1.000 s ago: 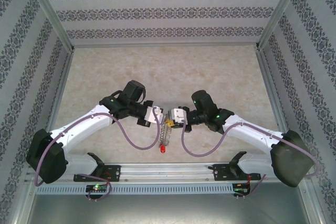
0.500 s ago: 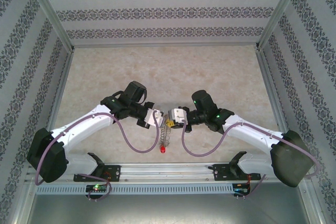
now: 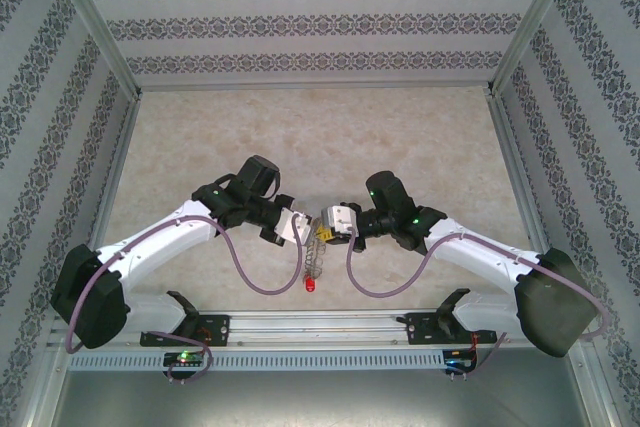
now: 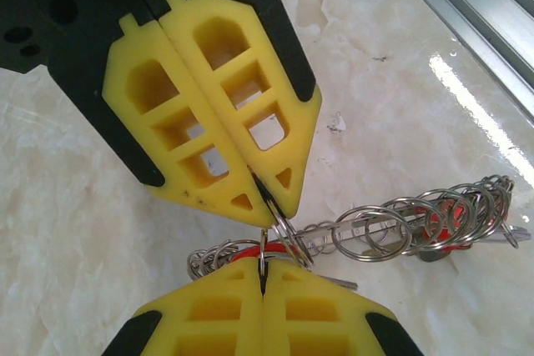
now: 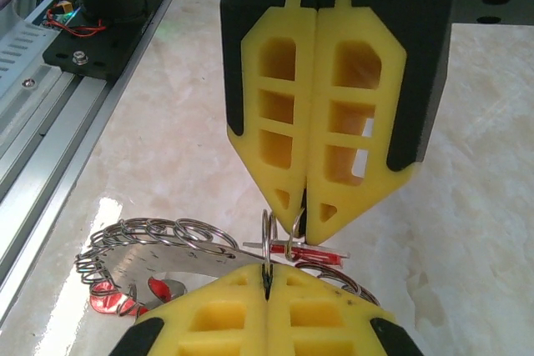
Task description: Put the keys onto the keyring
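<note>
Ok so, starting from our side: just past the grey metal rail (image 3: 320,325) along the near edge we can see one of the small keys with bright red plastic heads (image 3: 309,286), right at the near tip of the keyring (image 3: 315,259), a silvery bunch of thin wire loops and little grey metal bits stretched out like a spiky chain. More red shows tucked in among the loops in the wrist views, so we reckon at least some of the keys are already on, but we can't tell how many, or whether each one is properly threaded rather than just lying in the tangle. At the far end of the bunch the left pincer (image 4: 263,277) and the right pincer (image 4: 271,210) meet tip to tip. Both are fully closed, each nipping a thin wire loop of the keyring, with a sliver of red between them. Looks to us like we're mid-threading: one key being worked on, not finished. Beyond that it's just pale marbled tabletop (image 3: 320,147) out to the back wall, and we can't spot any loose red keys waiting there.
</note>
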Controlling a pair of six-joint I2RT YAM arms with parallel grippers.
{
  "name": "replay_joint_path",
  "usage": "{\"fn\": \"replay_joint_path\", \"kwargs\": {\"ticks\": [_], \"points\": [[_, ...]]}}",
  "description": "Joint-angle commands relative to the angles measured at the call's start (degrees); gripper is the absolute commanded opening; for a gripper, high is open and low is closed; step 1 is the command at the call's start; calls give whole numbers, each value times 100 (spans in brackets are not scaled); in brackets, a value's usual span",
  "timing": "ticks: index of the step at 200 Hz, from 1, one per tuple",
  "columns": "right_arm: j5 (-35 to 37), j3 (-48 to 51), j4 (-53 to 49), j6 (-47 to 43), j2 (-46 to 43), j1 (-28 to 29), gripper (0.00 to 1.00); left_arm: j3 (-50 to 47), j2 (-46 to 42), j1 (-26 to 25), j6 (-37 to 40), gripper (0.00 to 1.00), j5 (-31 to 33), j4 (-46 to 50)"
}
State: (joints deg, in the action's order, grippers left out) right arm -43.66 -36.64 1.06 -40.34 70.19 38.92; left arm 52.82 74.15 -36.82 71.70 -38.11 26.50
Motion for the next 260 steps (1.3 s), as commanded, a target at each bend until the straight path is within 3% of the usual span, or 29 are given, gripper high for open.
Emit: {"fn": "replay_joint_path", "kwargs": {"ticks": [1, 260], "points": [[-311, -71, 246, 140, -41, -86, 0, -175, -230, -115, 154, 0, 31, -109], [-516, -229, 114, 191, 253, -77, 0, -192, -387, -438, 704, 0, 312, -162]]}}
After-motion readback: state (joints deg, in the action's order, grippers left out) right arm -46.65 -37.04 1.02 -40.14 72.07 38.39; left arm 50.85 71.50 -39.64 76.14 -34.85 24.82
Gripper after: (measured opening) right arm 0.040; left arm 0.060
